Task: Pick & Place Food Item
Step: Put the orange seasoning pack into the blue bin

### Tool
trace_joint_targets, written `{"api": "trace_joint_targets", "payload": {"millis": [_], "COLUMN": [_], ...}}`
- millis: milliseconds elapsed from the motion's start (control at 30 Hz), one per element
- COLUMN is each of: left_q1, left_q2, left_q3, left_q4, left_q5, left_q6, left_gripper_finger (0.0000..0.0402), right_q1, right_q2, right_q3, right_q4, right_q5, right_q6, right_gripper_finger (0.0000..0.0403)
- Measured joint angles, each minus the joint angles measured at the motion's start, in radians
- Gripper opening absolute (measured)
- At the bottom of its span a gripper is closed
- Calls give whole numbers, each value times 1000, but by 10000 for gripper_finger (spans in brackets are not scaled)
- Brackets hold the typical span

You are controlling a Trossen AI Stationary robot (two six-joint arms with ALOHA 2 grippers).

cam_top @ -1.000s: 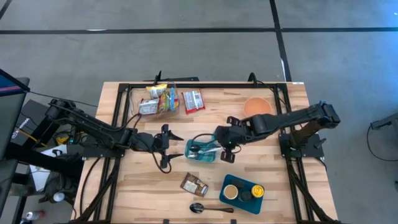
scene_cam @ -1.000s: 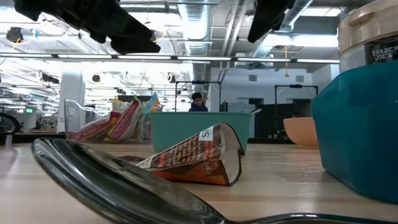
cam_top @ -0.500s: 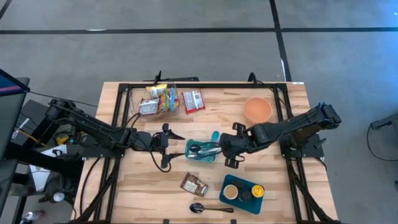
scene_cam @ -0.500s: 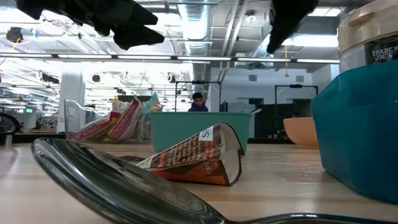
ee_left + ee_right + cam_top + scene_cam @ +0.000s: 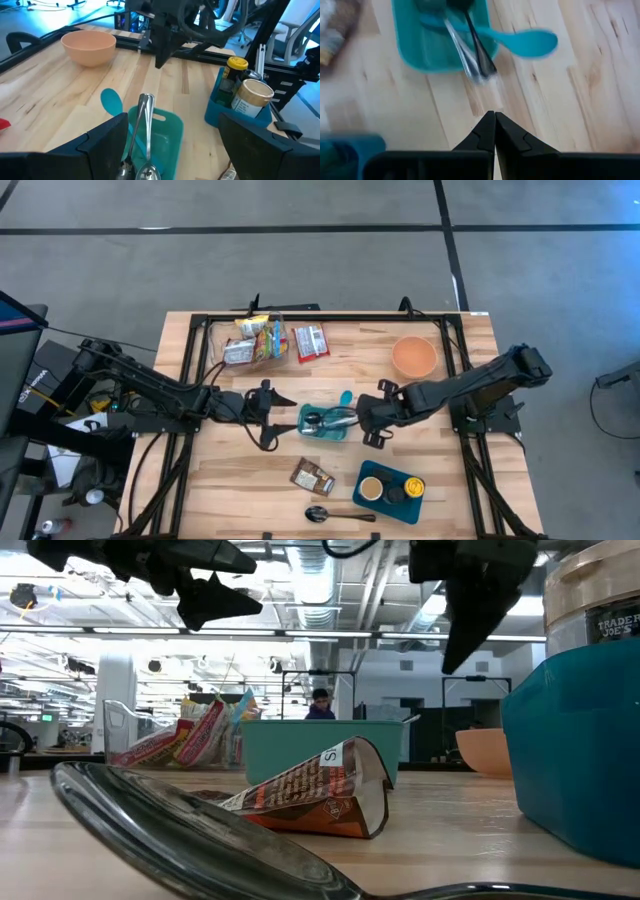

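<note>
We have picked nothing yet: the crumpled brown snack packet (image 5: 312,476) lies untouched on the wooden surface (image 5: 440,490), our left fingers (image 5: 268,401) released and empty, right fingers (image 5: 371,422) clenched.

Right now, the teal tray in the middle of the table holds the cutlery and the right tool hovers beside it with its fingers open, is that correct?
Not quite: the right tool is shut, its fingertips pressed together in the right wrist view. It does hover beside the teal tray, which holds the cutlery.
</note>
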Motion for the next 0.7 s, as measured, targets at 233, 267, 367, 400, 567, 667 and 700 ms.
{"api": "trace_joint_targets", "payload": {"millis": [233, 267, 367, 400, 567, 667, 700], "left_q1": [0, 0, 0, 0, 0, 0, 0], "left_q2": [0, 0, 0, 0, 0, 0, 0], "left_q3": [0, 0, 0, 0, 1, 1, 1], "left_q4": [-5, -6, -4, -2, 29, 40, 43], "left_q5": [0, 0, 0, 0, 0, 0, 0], "left_q6": [1, 1, 1, 1, 1, 1, 1], "left_gripper_finger": [301, 301, 301, 301, 301, 301, 301], "right_q1": [-3, -3, -3, -3, -3, -3, -3], "right_q2": [-144, -165, -230, -249, -332, -363, -375], "right_q3": [-169, -195, -271, -293, -405, -456, -475], "right_q4": [273, 323, 422, 452, 540, 590, 597], "right_q5": [0, -2, -3, -3, -3, -3, -3], "right_q6": [-39, -50, -65, -66, -65, -64, -63], "right_gripper_finger": [1, 1, 1, 1, 1, 1, 1]}}
